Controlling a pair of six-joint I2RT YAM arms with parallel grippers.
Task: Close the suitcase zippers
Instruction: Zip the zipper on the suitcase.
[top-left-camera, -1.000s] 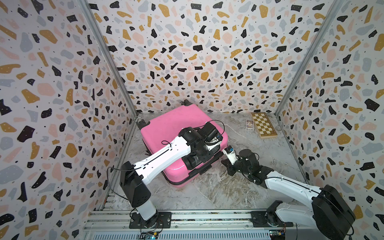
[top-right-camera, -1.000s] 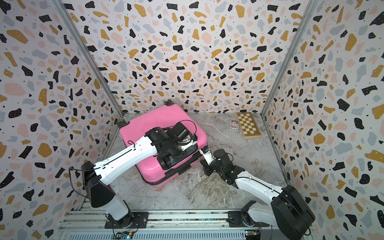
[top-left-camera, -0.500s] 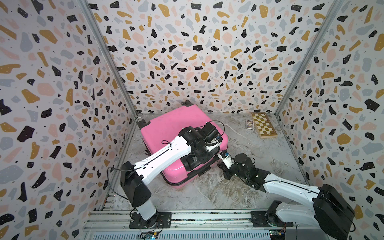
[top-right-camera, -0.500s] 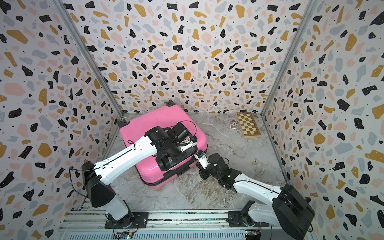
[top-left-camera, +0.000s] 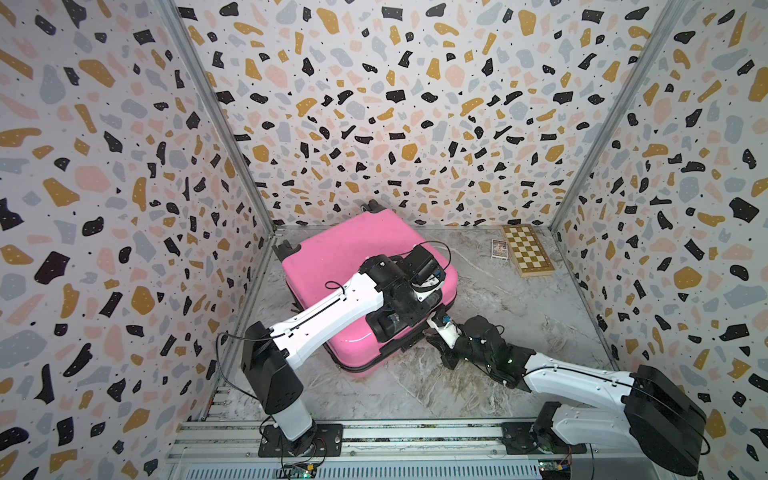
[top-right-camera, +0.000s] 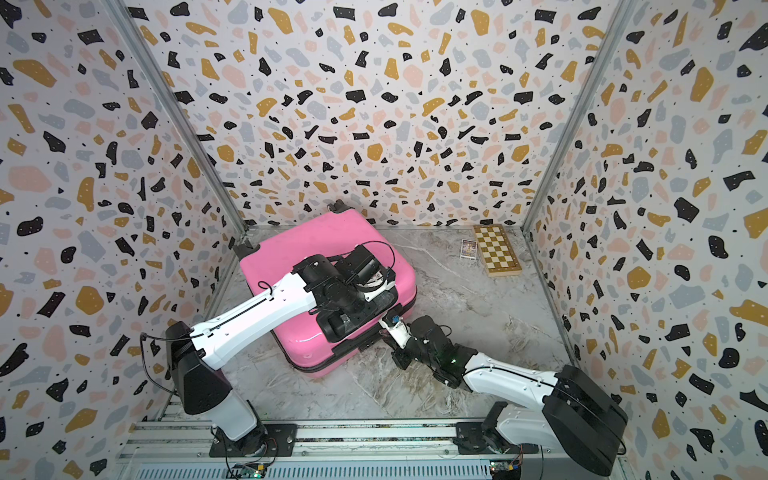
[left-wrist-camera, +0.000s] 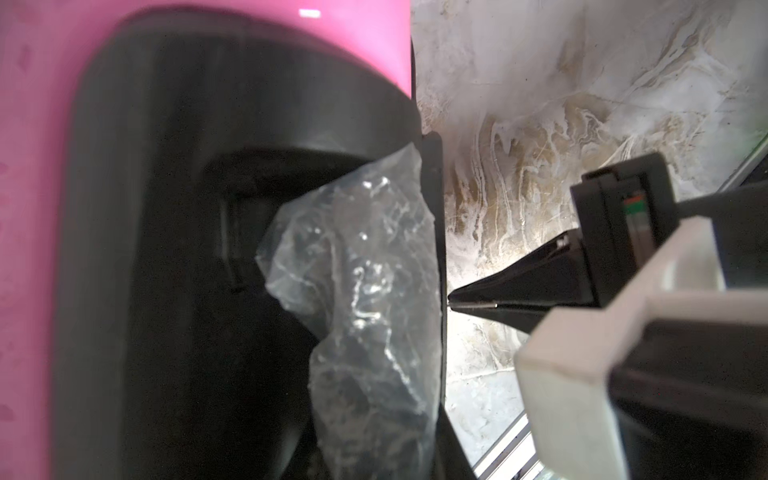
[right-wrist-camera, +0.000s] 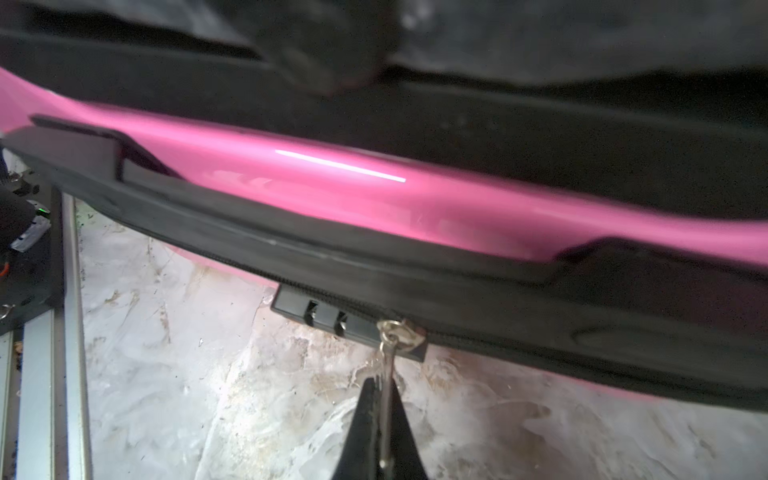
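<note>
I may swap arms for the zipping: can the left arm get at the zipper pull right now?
Probably not yet: the right gripper is shut on the zipper pull at the suitcase front seam, so the tab is taken, and the left gripper is up on the suitcase top.

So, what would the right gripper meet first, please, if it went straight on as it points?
Probably the zipper band on the suitcase side, by the black lock block; the right gripper is shut on the zipper pull.
</note>
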